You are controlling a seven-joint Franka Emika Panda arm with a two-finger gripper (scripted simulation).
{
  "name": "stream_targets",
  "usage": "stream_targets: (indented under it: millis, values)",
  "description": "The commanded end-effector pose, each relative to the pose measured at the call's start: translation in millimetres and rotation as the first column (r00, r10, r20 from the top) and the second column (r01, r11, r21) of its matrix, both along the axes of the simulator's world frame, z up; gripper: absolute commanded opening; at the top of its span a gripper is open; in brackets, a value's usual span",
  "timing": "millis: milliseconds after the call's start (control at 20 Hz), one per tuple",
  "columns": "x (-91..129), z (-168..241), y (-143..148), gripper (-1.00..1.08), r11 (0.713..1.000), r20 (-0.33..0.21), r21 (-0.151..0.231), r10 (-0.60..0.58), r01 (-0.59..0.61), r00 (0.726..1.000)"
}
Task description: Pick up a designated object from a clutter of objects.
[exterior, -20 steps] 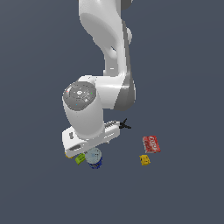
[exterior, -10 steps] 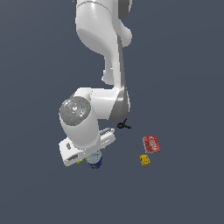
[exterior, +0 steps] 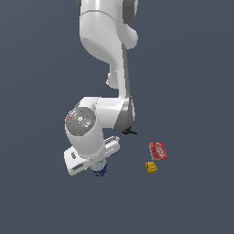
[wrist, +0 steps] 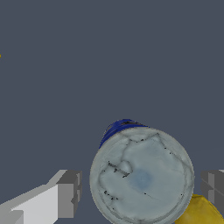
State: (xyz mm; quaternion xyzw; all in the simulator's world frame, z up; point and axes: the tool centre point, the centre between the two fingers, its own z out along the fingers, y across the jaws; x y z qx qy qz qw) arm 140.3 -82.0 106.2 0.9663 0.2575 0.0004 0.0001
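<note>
The blue can (wrist: pixel 141 177) stands upright, its pale silver-white round top facing the wrist camera and its blue side showing behind. My gripper (wrist: pixel 141 192) is open, with one fingertip (wrist: pixel 69 192) on each side of the can and a gap to it on both sides. In the exterior view part of the can's pale top and its blue lower part (exterior: pixel 99 169) show under my hand (exterior: pixel 89 157). The yellow ball (wrist: pixel 201 212) lies right beside the can, partly hidden by it.
The red flat packet (exterior: pixel 158 150) and the small yellow box (exterior: pixel 151 167) lie apart, toward the exterior view's right. The black-red clamp (exterior: pixel 129 132) peeks out behind my arm. The green block is hidden under my hand.
My hand has come down over the can, toward the floor. The arm now covers the green block and the ball in the exterior view. The other items have not moved.
</note>
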Motion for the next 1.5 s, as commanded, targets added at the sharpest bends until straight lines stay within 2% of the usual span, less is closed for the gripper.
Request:
stream_targets:
  millis: [0,450,500,1100,1450]
  values:
    - [-1,-15,0,1.00,1.000,-0.001,0.000,0.001,-0.001,1.000]
    - [1,-32,0,1.00,1.000,-0.001,0.000,0.002,-0.002,1.000]
    - [1,-32,0,-1.00,1.000,-0.001,0.000,0.002,-0.002,1.000]
    - [0,-32,0,-1.00,1.000,-0.002,0.000,0.002,-0.002,1.000]
    - [-9,-20,3,-1.00,1.000,-0.002,0.000,0.002,-0.002,1.000]
